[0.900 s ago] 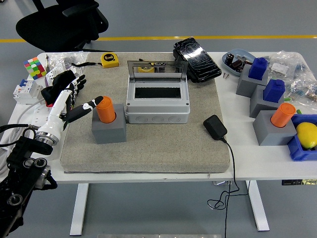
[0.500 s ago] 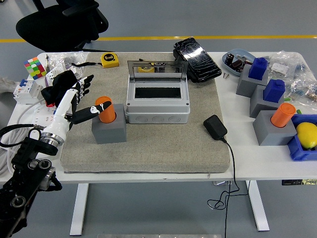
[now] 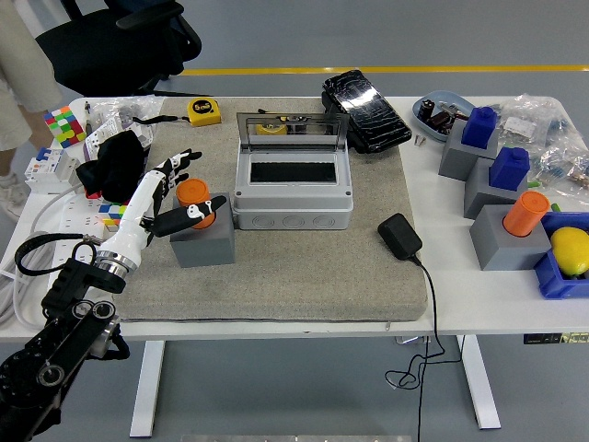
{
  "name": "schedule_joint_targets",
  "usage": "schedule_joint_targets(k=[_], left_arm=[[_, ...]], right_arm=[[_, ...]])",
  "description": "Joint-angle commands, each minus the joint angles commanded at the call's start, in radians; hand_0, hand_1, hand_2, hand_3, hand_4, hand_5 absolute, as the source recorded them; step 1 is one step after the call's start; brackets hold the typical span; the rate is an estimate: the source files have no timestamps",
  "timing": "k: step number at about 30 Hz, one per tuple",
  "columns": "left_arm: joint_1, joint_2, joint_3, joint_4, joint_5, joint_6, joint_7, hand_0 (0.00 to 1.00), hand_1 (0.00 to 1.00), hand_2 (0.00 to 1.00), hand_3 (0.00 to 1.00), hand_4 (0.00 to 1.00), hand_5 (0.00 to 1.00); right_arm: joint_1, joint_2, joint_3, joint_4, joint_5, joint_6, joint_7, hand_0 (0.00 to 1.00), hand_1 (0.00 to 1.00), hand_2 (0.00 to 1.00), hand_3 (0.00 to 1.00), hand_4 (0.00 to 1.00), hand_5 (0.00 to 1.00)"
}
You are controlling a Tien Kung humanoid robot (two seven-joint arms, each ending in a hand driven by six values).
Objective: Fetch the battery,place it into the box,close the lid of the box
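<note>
An orange cylindrical battery [image 3: 191, 195] stands upright in a grey block holder [image 3: 204, 242] on the grey mat, left of the box. My left hand [image 3: 181, 193] reaches in from the lower left, its fingers spread around the battery: thumb across the near side, other fingers behind it. I cannot tell if they press on it. The grey box [image 3: 293, 191] sits mid-mat with its clear lid [image 3: 293, 126] standing open at the back. The right arm is out of view.
A second orange battery in a grey holder [image 3: 523, 221] and blue blocks on holders [image 3: 479, 129] stand at the right. A black adapter [image 3: 399, 236] with cable lies right of the box. A tape measure [image 3: 204, 111], black case [image 3: 365, 109] and clutter line the back and left edges.
My left hand has moved right and forward, from beside the battery to around it, with the thumb now crossing its front. A person's leg has appeared at the top left.
</note>
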Motion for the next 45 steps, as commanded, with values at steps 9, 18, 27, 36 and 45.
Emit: schedule_joint_targets(k=[9, 18, 27, 36, 45], left_arm=[[-0.006, -0.006, 0.033, 0.019, -0.009, 0.035, -0.029, 0.789, 0.838, 0.899, 0.766, 0.998, 0.242], [-0.022, -0.026, 0.054, 0.053, -0.048, 0.074, -0.077, 0.673, 0.759, 0.812, 0.733, 0.998, 0.057], [-0.042, -0.041, 0.084, 0.077, -0.094, 0.095, -0.118, 0.6, 0.682, 0.747, 0.695, 0.998, 0.002], [-0.063, -0.053, 0.121, 0.119, -0.181, 0.119, -0.168, 0.403, 0.461, 0.525, 0.509, 0.998, 0.002], [-0.068, -0.061, 0.143, 0.134, -0.253, 0.136, -0.212, 0.308, 0.332, 0.391, 0.383, 0.998, 0.002]], right_arm=[[0.002, 0.0, 0.0, 0.0, 0.0, -0.001, 0.0, 0.579, 0.629, 0.657, 0.555, 0.95, 0.488], [0.003, -0.002, -0.009, 0.0, 0.003, 0.001, -0.001, 0.58, 0.629, 0.656, 0.555, 0.951, 0.488], [0.01, -0.005, -0.015, 0.002, 0.002, 0.0, -0.001, 0.577, 0.629, 0.657, 0.555, 0.953, 0.487], [0.011, -0.006, -0.025, 0.002, 0.004, 0.001, -0.002, 0.575, 0.629, 0.657, 0.555, 0.953, 0.489], [0.011, -0.006, -0.024, 0.003, 0.002, 0.001, -0.001, 0.575, 0.628, 0.656, 0.555, 0.954, 0.488]])
